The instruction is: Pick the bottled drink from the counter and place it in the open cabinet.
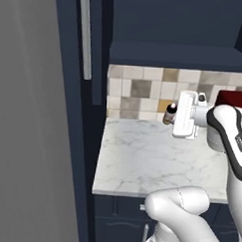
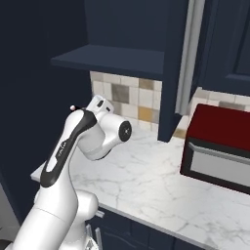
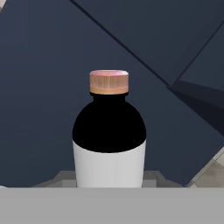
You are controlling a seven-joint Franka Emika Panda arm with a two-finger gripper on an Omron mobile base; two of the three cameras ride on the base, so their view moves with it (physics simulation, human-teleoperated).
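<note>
One bottled drink [image 1: 169, 114] is hanging above the counter [image 1: 141, 159] in the left base view, clenched in the gripper [image 1: 174, 115], while the right base view is showing the open cabinet [image 2: 117, 57] shelf overhead, and the hand view is revealing the bottle's tan cap, black shoulder and white body.

White arm [image 2: 58, 195], dark joint bands

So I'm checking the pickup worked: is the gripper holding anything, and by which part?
Yes: the gripper is shut on the bottled drink, held by its lower body.
</note>
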